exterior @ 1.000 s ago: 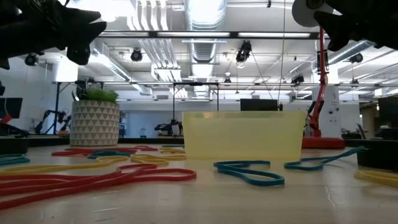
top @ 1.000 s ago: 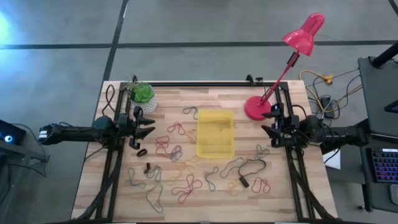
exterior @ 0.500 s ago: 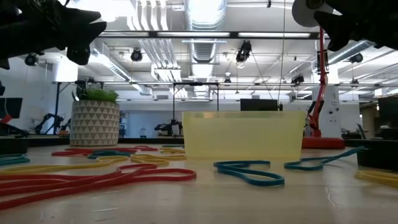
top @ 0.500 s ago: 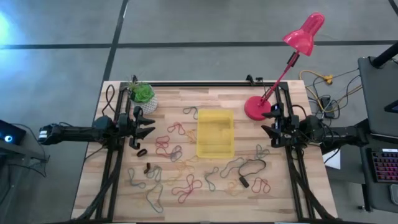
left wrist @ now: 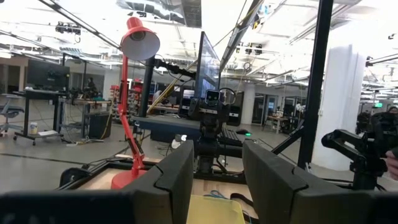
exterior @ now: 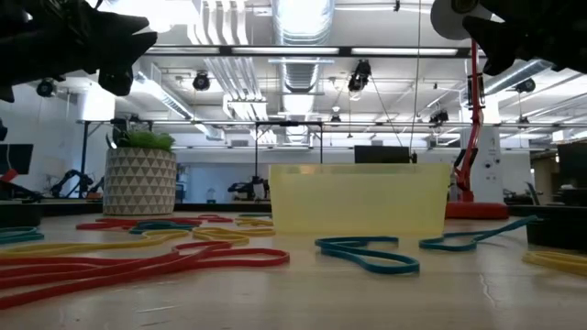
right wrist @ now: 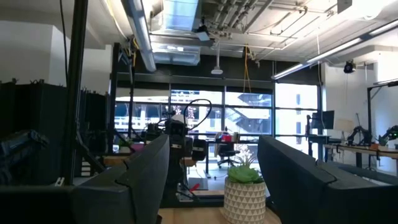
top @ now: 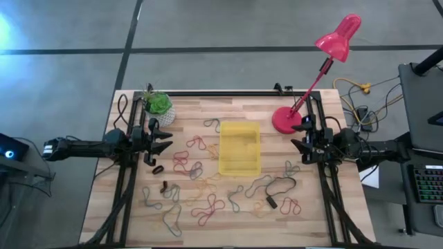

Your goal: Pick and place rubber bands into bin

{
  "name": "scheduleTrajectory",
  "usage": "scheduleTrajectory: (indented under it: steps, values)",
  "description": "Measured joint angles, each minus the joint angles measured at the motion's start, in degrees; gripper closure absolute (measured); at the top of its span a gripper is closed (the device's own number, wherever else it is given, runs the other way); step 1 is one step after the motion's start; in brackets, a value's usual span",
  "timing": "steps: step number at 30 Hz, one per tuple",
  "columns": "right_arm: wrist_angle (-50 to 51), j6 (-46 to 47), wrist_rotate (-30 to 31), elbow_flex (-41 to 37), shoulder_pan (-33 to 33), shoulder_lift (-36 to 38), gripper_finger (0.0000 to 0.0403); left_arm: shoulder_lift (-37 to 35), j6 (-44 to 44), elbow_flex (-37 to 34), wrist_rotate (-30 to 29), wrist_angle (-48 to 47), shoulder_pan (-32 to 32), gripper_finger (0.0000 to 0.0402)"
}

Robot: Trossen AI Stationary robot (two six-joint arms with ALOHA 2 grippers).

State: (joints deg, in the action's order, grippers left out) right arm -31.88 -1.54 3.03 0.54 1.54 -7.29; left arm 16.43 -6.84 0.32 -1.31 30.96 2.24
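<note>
**Nothing's moving yet, and the bin is looking empty**

So comparing this to the frames from a second back, the only difference you're going to spot is the keyboard's lights changing colour. Both arms are sitting exactly where they were, and no band has shifted. For the task that means you're basically still at the start: the rubber bands (top: 197, 181) are lying scattered all over the wooden table (top: 277, 221), mostly on the near side of the bin (top: 240, 148), which is sitting mid-table with nothing visible inside it.

The left gripper (top: 165, 140) is hovering at the left edge near the plant pot (top: 158, 106), fingers parted a moderate way, holding and touching nothing. The right gripper (top: 297, 146) is parked at the right edge beside the red lamp (top: 285, 119), fingers about half open, also empty.

My guess is you're picking the first band next, and the red ones by the left gripper look closest.
</note>
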Motion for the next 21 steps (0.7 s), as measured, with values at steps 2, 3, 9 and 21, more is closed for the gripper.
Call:
scheduleTrajectory:
  steps: [2,3,9,21]
  values:
    - [-0.03,1.0,-0.04,0.0,-0.02,-0.01,0.0172,0.0,-0.01,0.0,0.01,0.0,0.0,0.0279]
    - [-0.35,2.86,-0.07,0.0,-0.02,-0.02,0.0172,0.0,0.0,-0.01,-0.01,0.0,0.02,0.0279]
    - [-2.26,38.64,-0.1,1.26,-0.04,0.0,0.0172,0.04,-0.32,-0.02,-0.03,1.55,0.0,0.0279]
    - [-2.87,68.75,14.11,1.73,0.01,-0.66,0.0172,-0.46,-30.53,0.24,-0.23,27.95,-0.04,0.0279]
